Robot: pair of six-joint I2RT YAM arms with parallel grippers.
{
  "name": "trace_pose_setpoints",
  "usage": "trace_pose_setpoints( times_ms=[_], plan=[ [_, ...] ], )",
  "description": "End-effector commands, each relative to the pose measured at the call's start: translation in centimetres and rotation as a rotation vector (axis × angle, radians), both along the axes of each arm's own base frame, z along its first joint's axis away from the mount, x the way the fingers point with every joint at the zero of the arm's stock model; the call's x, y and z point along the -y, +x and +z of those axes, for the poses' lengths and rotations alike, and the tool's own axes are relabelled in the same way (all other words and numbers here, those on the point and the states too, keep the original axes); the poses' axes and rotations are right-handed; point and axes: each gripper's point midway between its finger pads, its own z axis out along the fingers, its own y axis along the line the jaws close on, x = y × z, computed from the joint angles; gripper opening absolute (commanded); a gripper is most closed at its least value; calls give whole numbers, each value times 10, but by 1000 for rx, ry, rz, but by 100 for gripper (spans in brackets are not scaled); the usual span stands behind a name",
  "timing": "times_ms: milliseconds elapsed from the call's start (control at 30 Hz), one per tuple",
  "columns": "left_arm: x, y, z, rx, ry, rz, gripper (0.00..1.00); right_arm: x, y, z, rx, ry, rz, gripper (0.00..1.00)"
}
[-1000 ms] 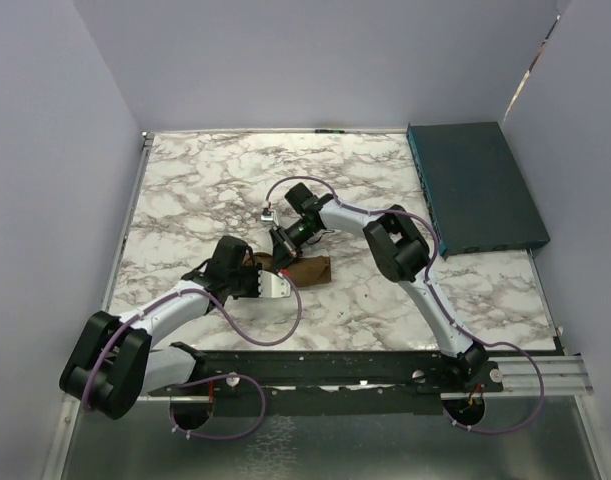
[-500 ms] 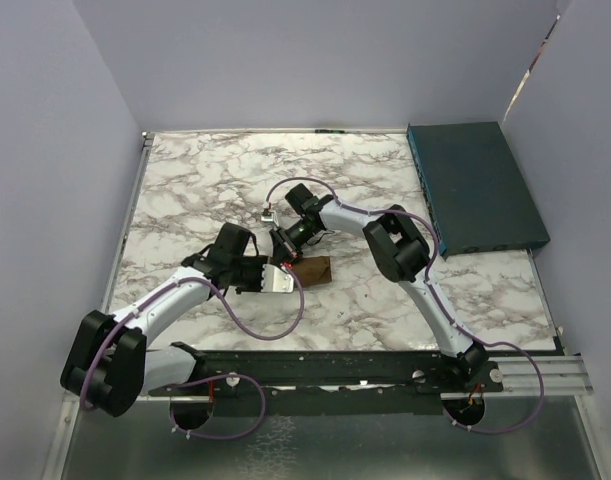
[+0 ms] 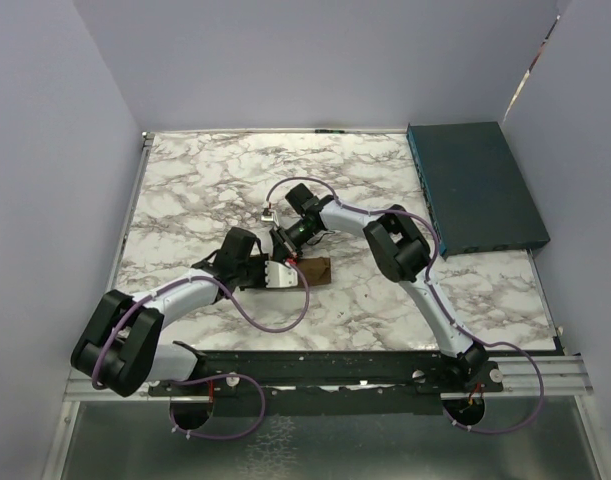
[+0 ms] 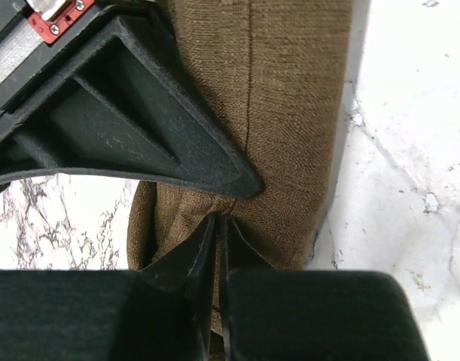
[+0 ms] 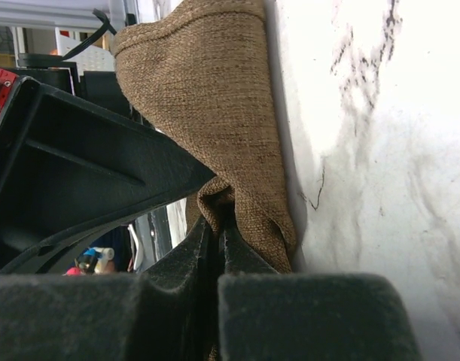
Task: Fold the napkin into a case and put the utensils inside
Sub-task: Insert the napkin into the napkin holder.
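1 napkin (image 4: pixel 290 113) sits pinched by left tool (image 4: pixel 218 219) and right tool (image 5: pixel 215 219).

I see a dark teal flat box (image 3: pixel 475 185) lying on the far right of the white marble table (image 3: pixel 205 175), close against the right wall. Plain lavender walls (image 3: pixel 285 60) enclose the table on three sides.

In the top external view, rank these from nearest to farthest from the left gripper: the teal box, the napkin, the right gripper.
1. napkin: pinched in the jaws of the left gripper, extending to its right.
2. right gripper: just behind it, pinching the same cloth.
3. teal box: far off at the back right.
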Motion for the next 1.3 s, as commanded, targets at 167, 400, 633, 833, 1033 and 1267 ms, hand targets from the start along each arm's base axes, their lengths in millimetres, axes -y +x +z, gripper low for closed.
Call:
trace_pose_setpoints(
  times_ms=[167,400,633,833,1033,1267],
  plan=[
    [-27,-16,-27,-46,108,51,5,15,16,20,70,46,-60,30],
    [-31,-25,-34,-85,127,52,4,33,19,46,113,94,-77,41],
    [-30,-29,-35,-129,106,82,4,65,7,57,137,117,-130,54],
    [-29,-32,-36,-150,100,92,4,82,-12,54,160,89,-128,57],
    [-29,-36,-37,-171,97,87,4,97,-15,38,156,16,-149,20],
    [-27,-39,-36,-178,99,64,3,107,16,42,176,-6,-222,1]
  ],
)
